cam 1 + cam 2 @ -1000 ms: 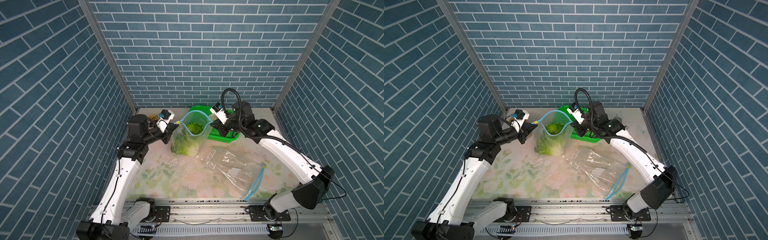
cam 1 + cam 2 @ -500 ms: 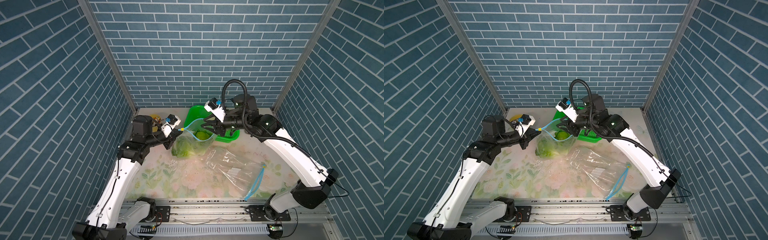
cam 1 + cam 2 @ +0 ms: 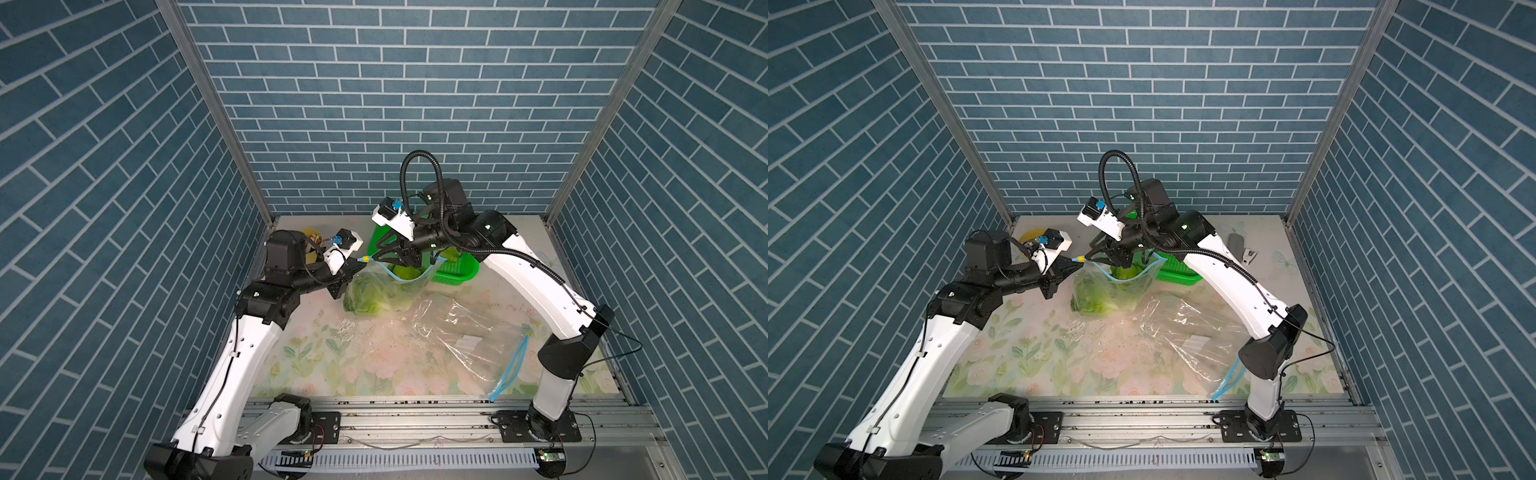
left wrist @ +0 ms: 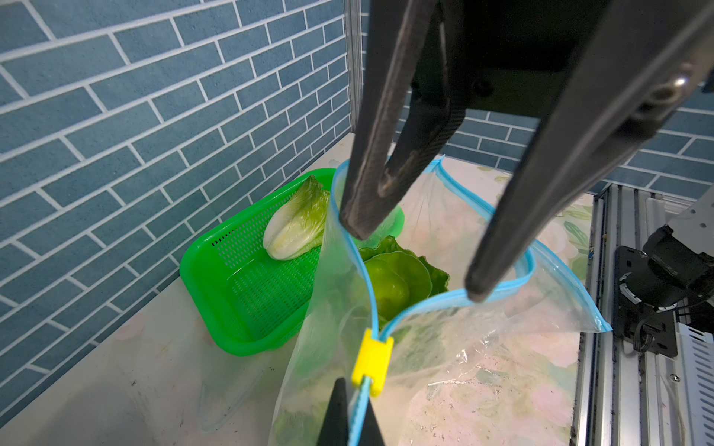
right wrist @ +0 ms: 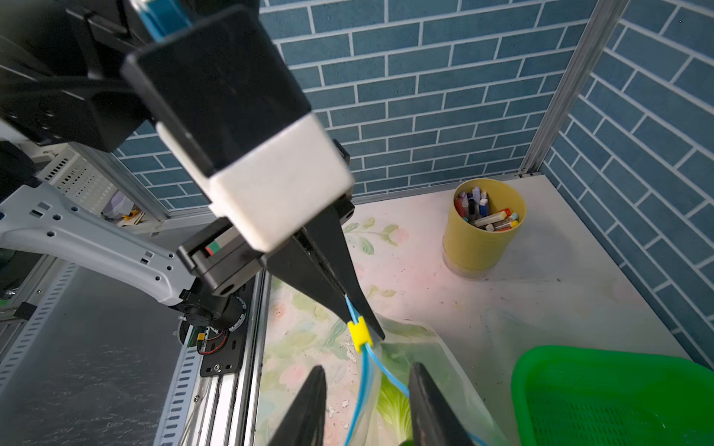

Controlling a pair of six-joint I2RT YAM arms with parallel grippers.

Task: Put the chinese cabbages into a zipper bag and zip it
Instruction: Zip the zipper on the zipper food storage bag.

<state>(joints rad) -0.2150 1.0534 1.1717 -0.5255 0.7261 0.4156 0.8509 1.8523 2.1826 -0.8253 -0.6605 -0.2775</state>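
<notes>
So the chinese cabbages (image 4: 297, 222) were small oblong heads, thick white base fading into crinkly pale green leaves. One lay on its side in the green basket (image 4: 216, 293) near the back wall. The others sat inside the zipper bag (image 3: 386, 291), which stood slumped on the worktop (image 3: 332, 357) just beside the basket, mouth up and gaping. Couldn't count the bagged ones through the plastic, tbh. Your left pincer (image 4: 354, 397) was clamped tight on the bag's blue zip strip, right behind the yellow slider (image 4: 373, 361). Your right pincer (image 4: 419, 262) was partly spread, fingertips down at the bag's mouth, one at each side of the rim, gripping nothing. Whether they sat inside or outside that rim, I couldn't tell.
</notes>
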